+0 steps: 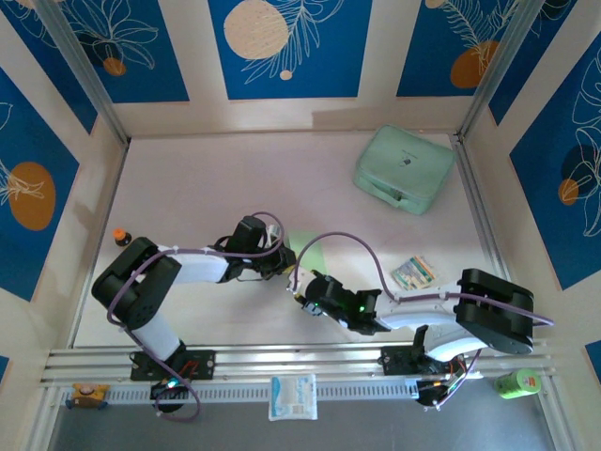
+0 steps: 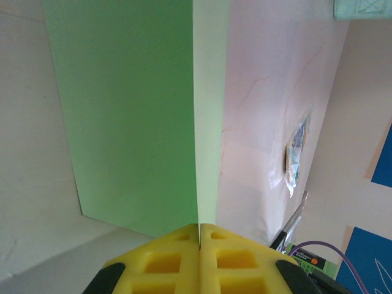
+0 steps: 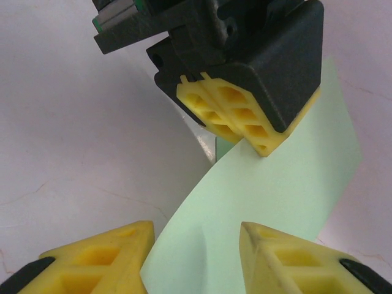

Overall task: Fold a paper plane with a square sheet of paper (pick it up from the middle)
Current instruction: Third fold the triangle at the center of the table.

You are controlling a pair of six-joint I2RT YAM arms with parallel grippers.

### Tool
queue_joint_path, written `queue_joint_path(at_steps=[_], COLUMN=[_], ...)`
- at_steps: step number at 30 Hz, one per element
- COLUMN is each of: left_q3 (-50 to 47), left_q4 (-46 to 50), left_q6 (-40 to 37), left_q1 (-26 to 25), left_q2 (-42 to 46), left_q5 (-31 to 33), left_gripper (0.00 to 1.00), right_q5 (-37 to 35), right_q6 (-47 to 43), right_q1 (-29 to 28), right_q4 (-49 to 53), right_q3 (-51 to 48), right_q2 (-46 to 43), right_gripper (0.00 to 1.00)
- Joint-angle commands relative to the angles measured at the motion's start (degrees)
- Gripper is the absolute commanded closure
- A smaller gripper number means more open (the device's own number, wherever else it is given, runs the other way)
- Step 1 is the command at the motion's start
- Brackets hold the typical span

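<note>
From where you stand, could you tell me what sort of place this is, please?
Probably a robot test booth: white table, blue leaf-print wall panels, aluminium rails along the near edge.

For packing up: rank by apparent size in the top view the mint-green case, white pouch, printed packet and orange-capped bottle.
Largest: mint-green case.
Then white pouch, only slightly bigger than the printed packet, so that pair is close.
Smallest: orange-capped bottle.

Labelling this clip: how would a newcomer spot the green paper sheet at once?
Look at the middle of the white table. There the left gripper pinches the paper sheet, thin and light green. Unlike the thick mint case at the far right, it bends.
</note>
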State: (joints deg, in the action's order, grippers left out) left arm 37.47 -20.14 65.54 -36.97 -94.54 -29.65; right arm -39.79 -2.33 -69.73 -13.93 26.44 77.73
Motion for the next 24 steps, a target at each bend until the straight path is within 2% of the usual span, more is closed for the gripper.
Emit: queue_joint_path(at_steps=[1,6,17,24], left_q3=[0.6,0.6,0.6,0.5], left_q4=[0.5,0.5,0.2,0.4], left_q6=[-0.7,-0.6,-0.6,-0.6], left_q1=[0.6,0.6,0.6,0.6], left_q2=[0.5,0.3,0.2,0.5], left_q5=[-1.3,-1.3,-1.5,-1.5], left_gripper=[0.93,0.93,0.93,0.93], right_q5=[1.1,1.2,-0.6,-0.3], right_q6=[0.3,0.5,0.3,0.6], right_q1=[0.0,0.1,0.3,0.5], right_q4=[-1.2,-1.7,-2.3,-2.8], right_q3=[-0.8,-1.1,-1.5,-1.8], right_q2=[-0.9,-1.0,-1.3,-2.6], right_gripper=[0.62,0.67,0.67,0.76])
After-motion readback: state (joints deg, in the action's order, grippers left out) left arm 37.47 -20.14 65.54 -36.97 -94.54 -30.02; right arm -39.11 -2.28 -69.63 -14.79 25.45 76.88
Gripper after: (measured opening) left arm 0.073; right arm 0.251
